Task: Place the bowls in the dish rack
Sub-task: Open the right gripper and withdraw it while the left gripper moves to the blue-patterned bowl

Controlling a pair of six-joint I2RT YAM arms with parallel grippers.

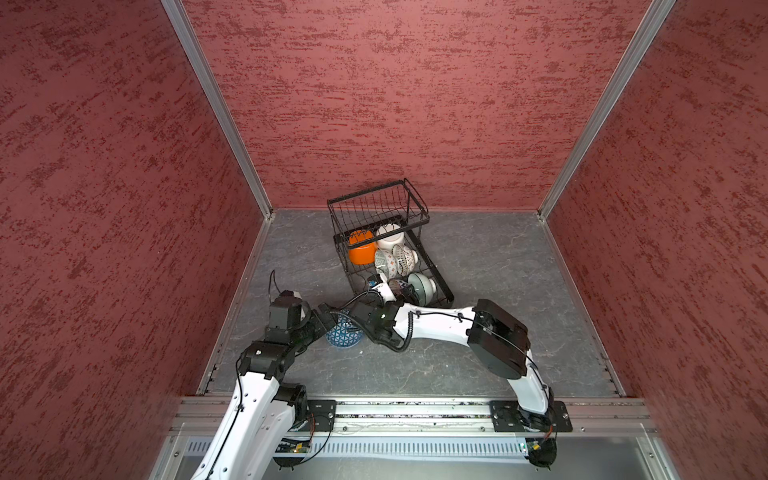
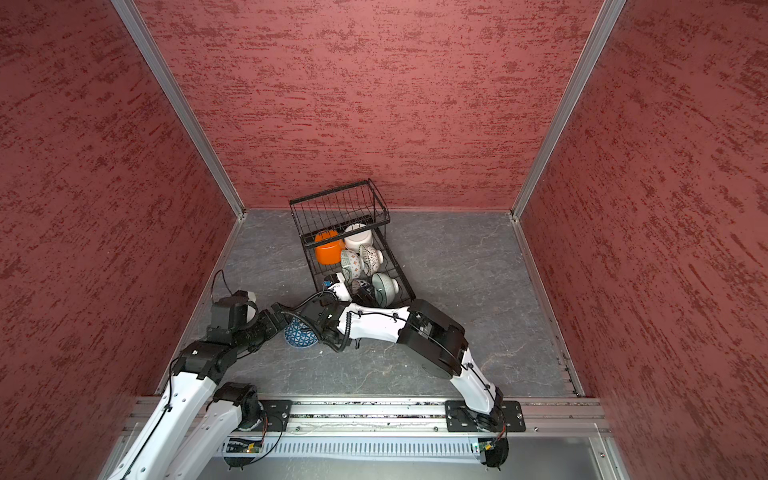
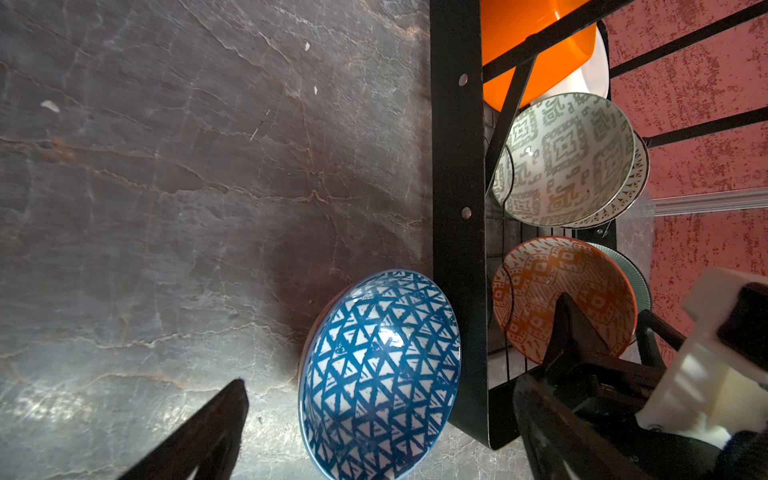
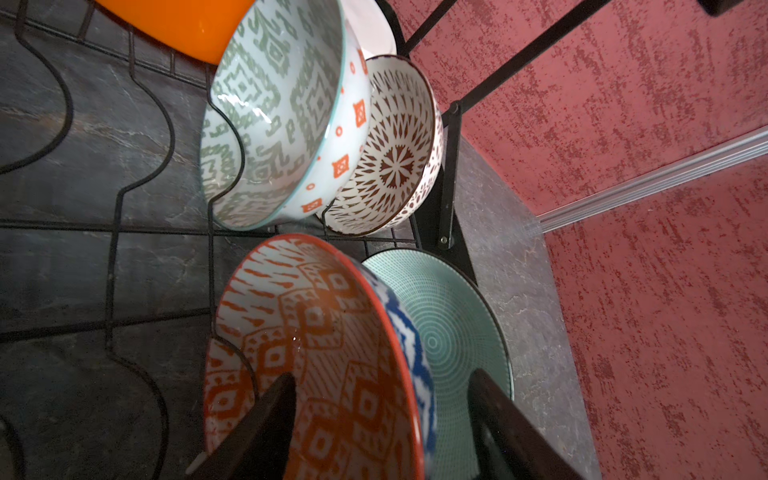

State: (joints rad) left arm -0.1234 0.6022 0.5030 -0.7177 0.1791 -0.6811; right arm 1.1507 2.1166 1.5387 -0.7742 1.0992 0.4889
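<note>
- right gripper (image 4: 382,428): jaws part open, straddling the rim of the terracotta bowl (image 4: 311,332). One finger is inside it, one behind its outer wall, with a gap on each side, so nothing is clamped.
- That bowl stands on edge at the near end of the dish rack (image 3: 457,166), against the pale green bowl (image 4: 449,332).
- Deeper in the rack: green-patterned bowl (image 4: 270,116), brown starburst bowl (image 4: 395,162), then orange bowl (image 1: 361,249) and white bowl (image 1: 390,237) under the raised basket.
- blue triangle bowl (image 3: 386,324) is the only one outside — upright on the table (image 3: 166,208) just beside the rack's near corner. It looks to be touching the side frame.
- left gripper (image 3: 380,380): wide open, a finger on either side of the blue bowl, not holding it.
- Handling, my read: glazed ceramic — rigid, slick, some weight, will chip on wire. Pinch the wall at the rim, one finger in, one out. Lower it on edge into a free divider slot at the rack's near end.
</note>
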